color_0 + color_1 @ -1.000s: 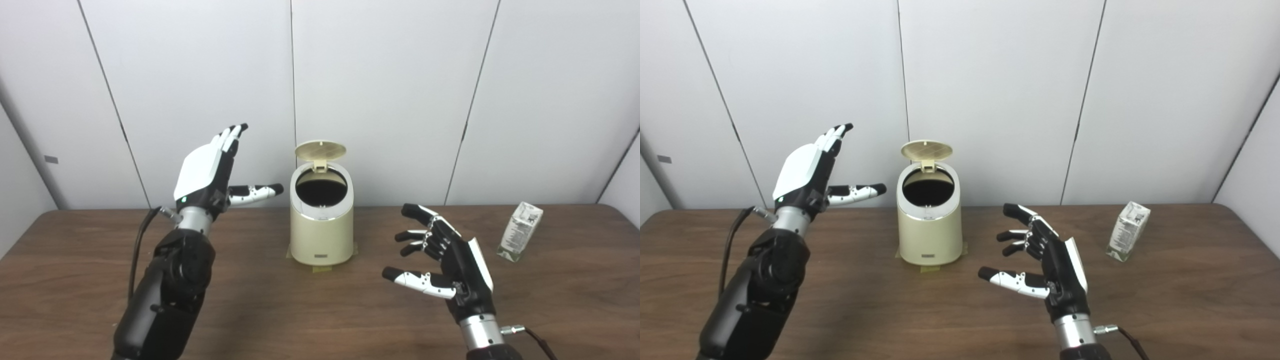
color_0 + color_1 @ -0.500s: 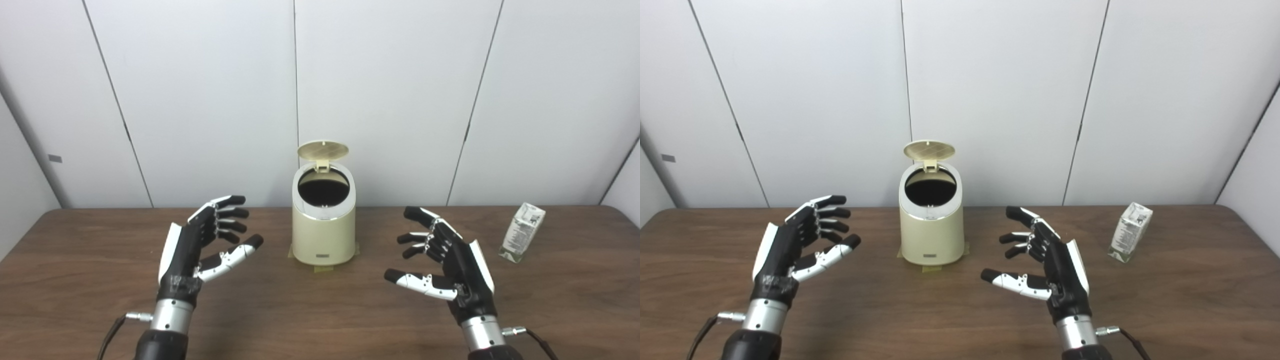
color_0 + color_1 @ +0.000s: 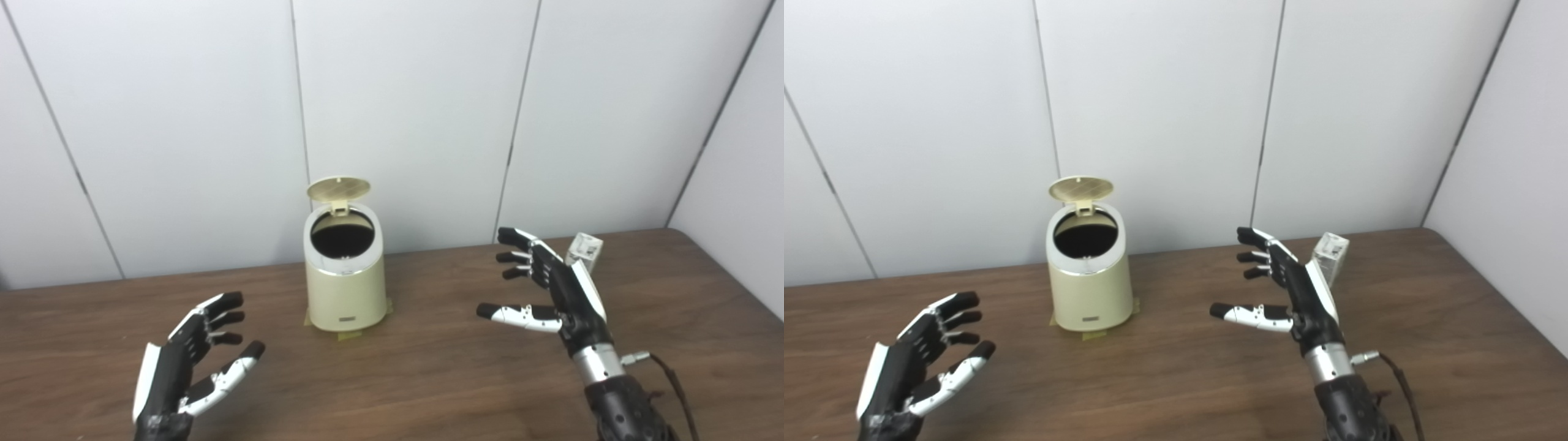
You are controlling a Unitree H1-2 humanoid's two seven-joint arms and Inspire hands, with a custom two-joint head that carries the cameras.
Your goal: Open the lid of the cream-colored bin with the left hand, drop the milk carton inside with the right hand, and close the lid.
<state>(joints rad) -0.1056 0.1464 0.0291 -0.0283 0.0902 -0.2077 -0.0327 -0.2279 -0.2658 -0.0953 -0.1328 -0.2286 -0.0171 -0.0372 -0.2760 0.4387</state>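
The cream-colored bin stands on the brown table near the back wall, and its round lid is tipped up at the back, so the dark inside shows. The milk carton stands at the right, mostly hidden behind my right hand. That hand is open with fingers spread and hovers just in front of the carton; I cannot tell whether they touch. My left hand is open too, low at the front left and well apart from the bin.
Tape tabs show under the bin's base. White wall panels close off the back and the right side. The table's right edge runs diagonally past the carton. A cable trails from my right wrist.
The camera has swung to the right. My left hand dropped from high beside the bin to low at the front left. My right hand moved back and right, up to the carton.
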